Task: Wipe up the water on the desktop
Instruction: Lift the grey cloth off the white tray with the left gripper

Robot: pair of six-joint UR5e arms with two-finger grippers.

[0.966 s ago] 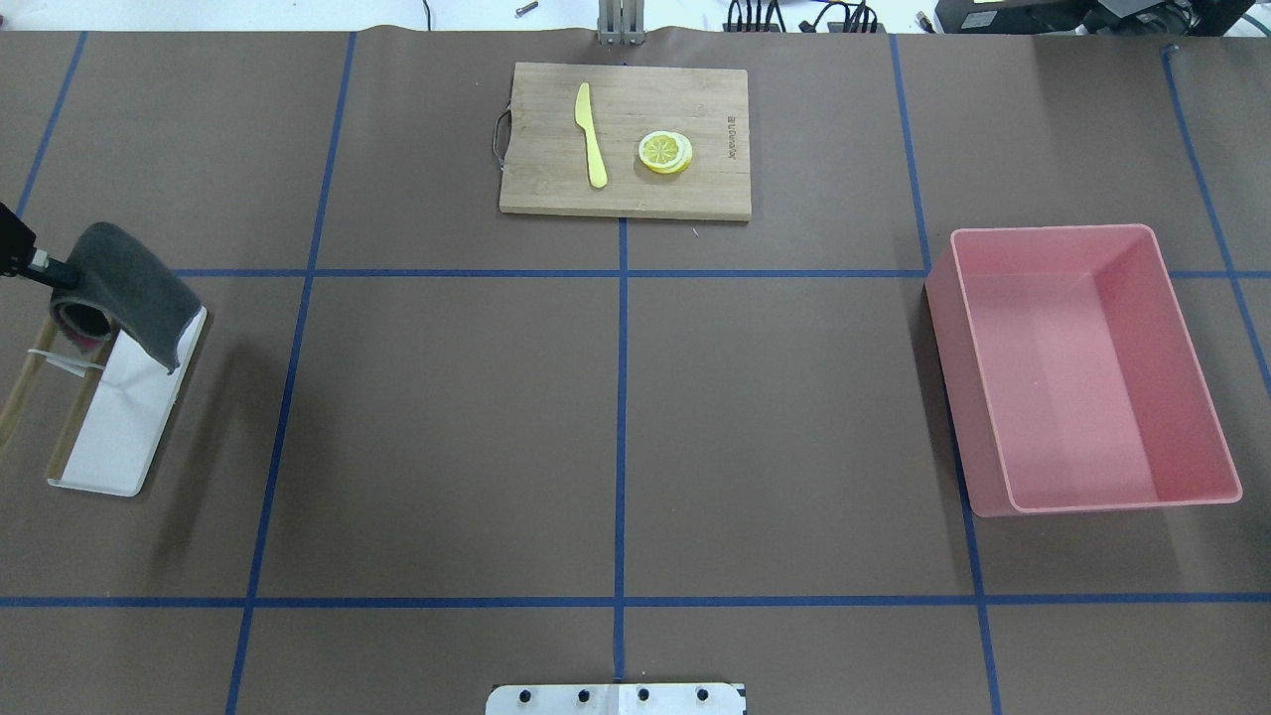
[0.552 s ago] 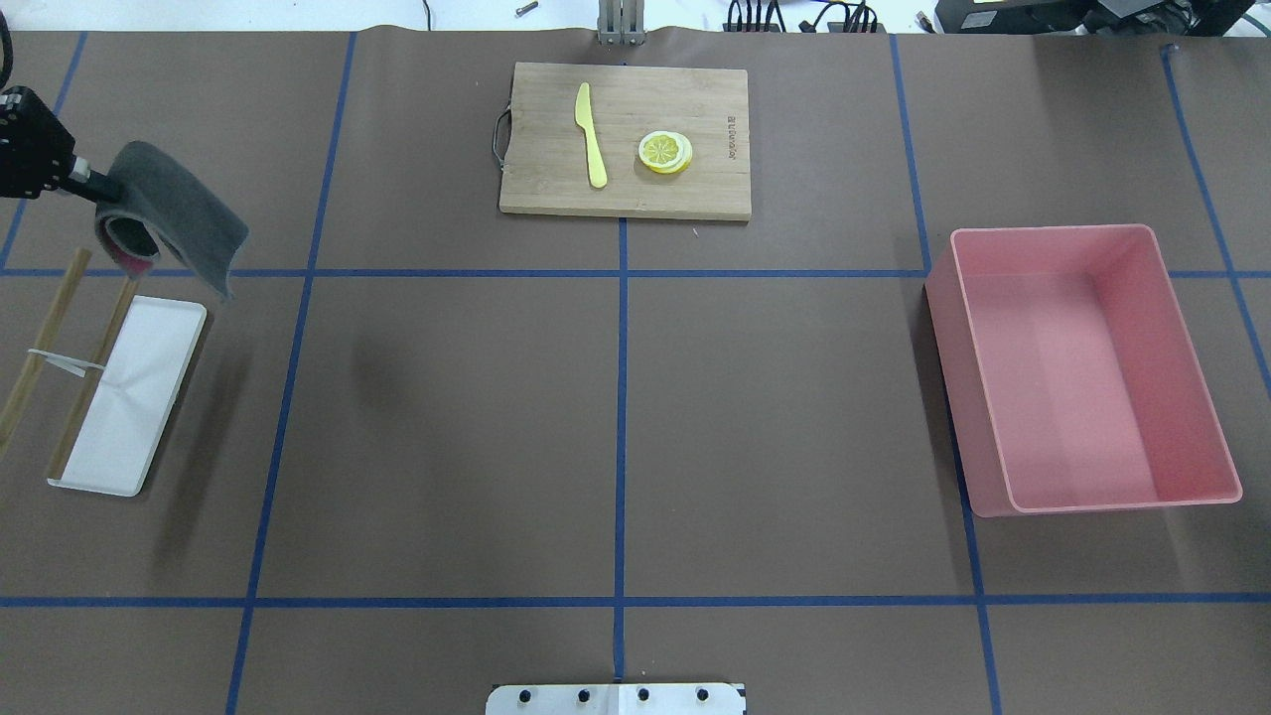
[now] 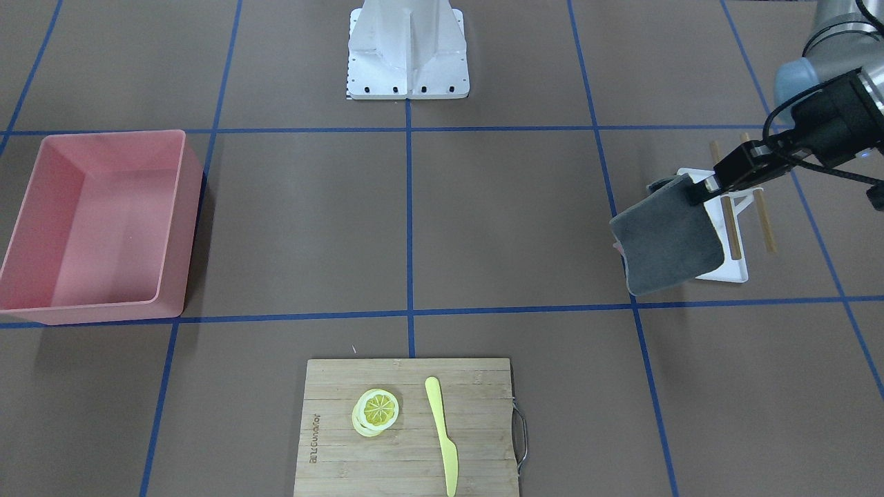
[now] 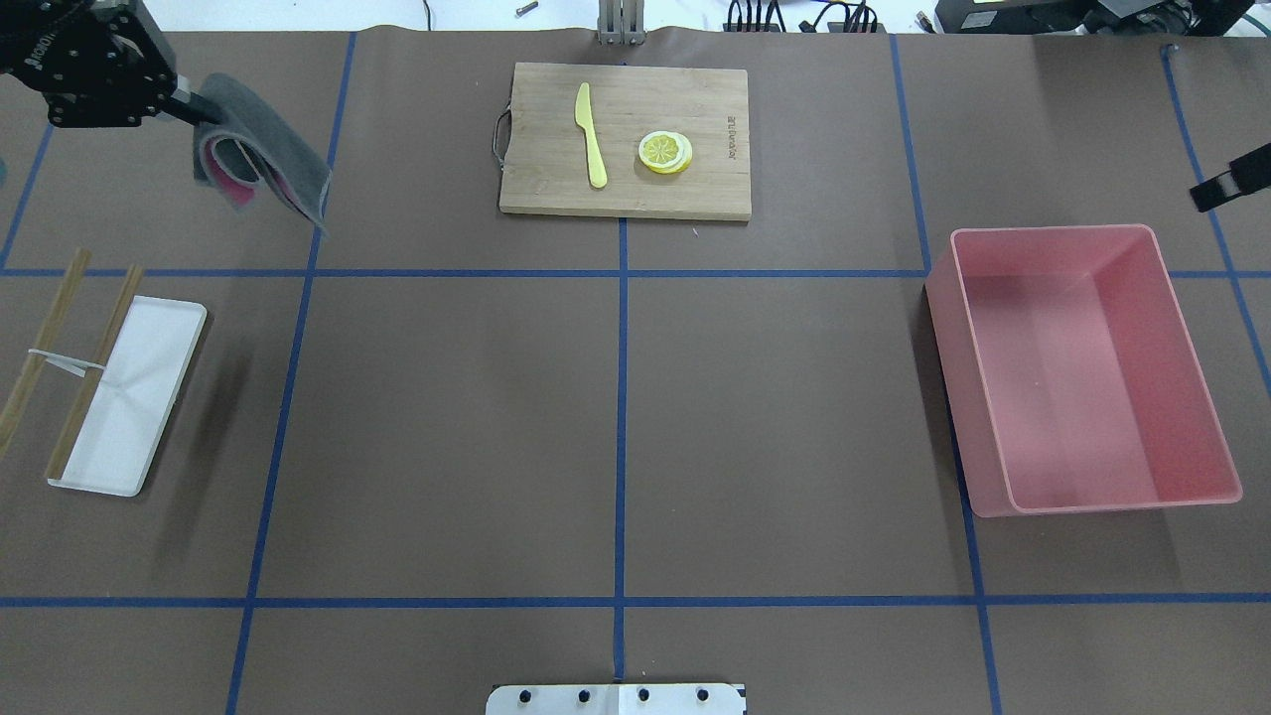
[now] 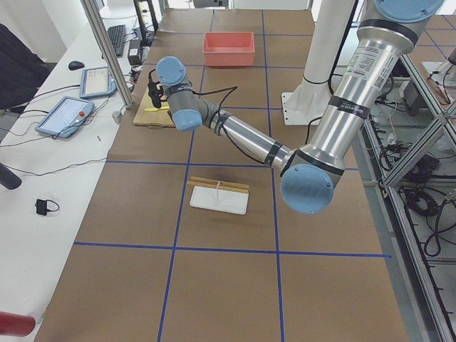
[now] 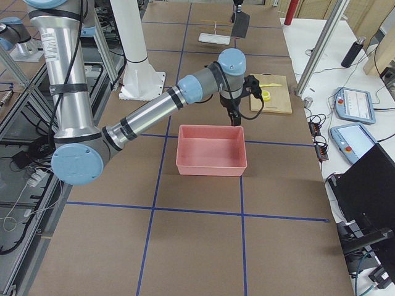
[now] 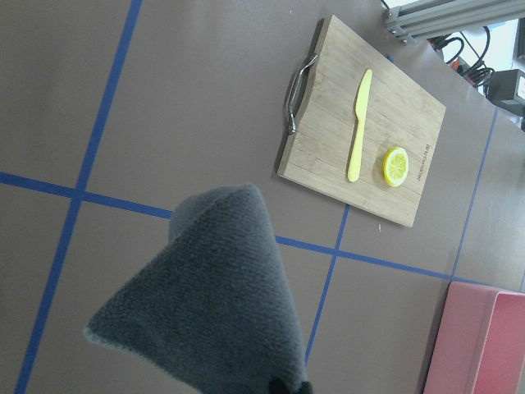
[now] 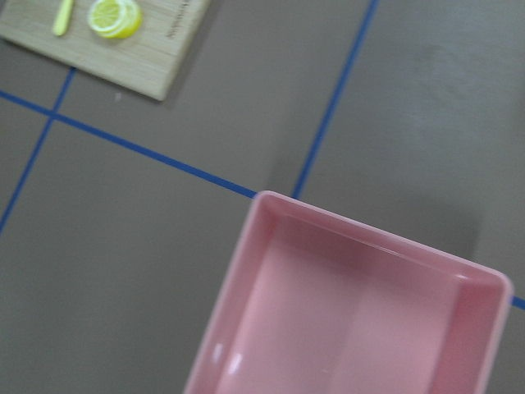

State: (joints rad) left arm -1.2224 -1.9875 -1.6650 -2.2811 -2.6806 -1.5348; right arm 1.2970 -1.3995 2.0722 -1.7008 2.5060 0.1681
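1. Left gripper (image 4: 194, 107) high over the far-left part of the desktop (image 4: 447, 397), fingers pinched narrow on one edge of a grey cloth (image 4: 273, 164).
2. Cloth folded over itself, pink showing on its inner face, hanging clear of the brown surface without touching it; seen from the left wrist camera as a drooping grey fold (image 7: 205, 304).
3. In the front-facing view, same gripper (image 3: 701, 192) and cloth (image 3: 666, 245) partly in front of a white rack base (image 3: 732, 269).
4. Desktop matte brown, crossed by blue tape lines in a grid, spread under everything in sight.
5. Right gripper (image 4: 1229, 185) only a black tip at the right edge of the overhead view, near the far end of a pink bin (image 4: 1172, 348); wide or narrow, cannot tell.
6. White rack base (image 4: 129, 407) flat on the left side, two wooden rods (image 4: 99, 367) along its outer edge, well apart from the cloth.
7. Bamboo cutting board (image 4: 546, 179) at the far middle, metal handle on its left side.
8. On the board: a yellow knife (image 4: 593, 139) and stacked lemon slices (image 4: 665, 152), just beside each other, apart.
9. Robot base plate (image 4: 616, 698) at the near edge, on the centre tape line.
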